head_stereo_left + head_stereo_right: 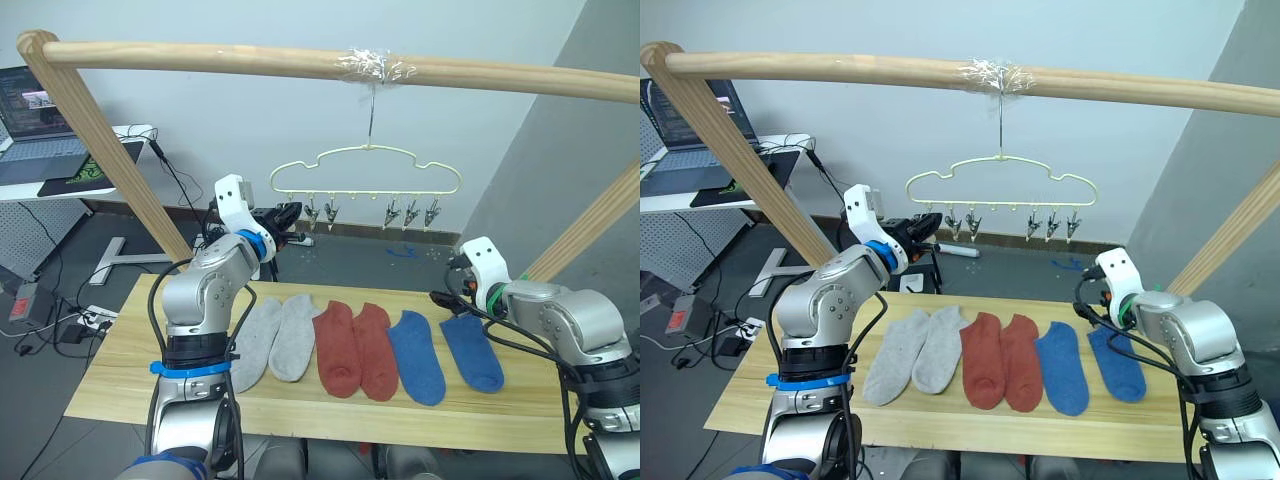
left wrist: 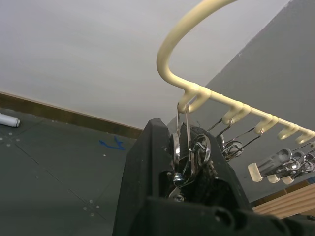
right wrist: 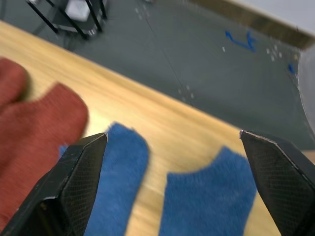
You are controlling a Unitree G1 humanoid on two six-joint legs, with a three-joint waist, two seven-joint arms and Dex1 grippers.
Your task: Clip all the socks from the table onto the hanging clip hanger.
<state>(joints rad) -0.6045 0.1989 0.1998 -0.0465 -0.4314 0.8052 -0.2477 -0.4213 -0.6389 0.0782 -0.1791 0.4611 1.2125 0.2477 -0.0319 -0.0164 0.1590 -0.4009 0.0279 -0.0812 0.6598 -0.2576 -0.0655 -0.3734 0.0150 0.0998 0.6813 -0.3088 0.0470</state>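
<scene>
Six socks lie in a row on the wooden table (image 1: 115, 365): two grey (image 1: 258, 343) (image 1: 296, 335), two rust red (image 1: 337, 348) (image 1: 376, 350), two blue (image 1: 416, 356) (image 1: 472, 350). Above and behind them, the pale-yellow clip hanger (image 1: 365, 165) hangs by its hook from the pole, its metal clips (image 1: 410, 212) holding nothing. My left gripper (image 2: 186, 147) is raised to the hanger's left end and is shut on the leftmost clip (image 2: 183, 129). Low over the far ends of the two blue socks, my right gripper (image 3: 172, 137) is open with nothing between its fingers.
A thick wooden pole (image 1: 230, 58) spans the top, carried by slanted wooden posts (image 1: 110, 150) at both sides. A desk with a laptop (image 1: 35, 120) stands at the far left, with cables on the floor beneath. Bare table lies in front of the socks.
</scene>
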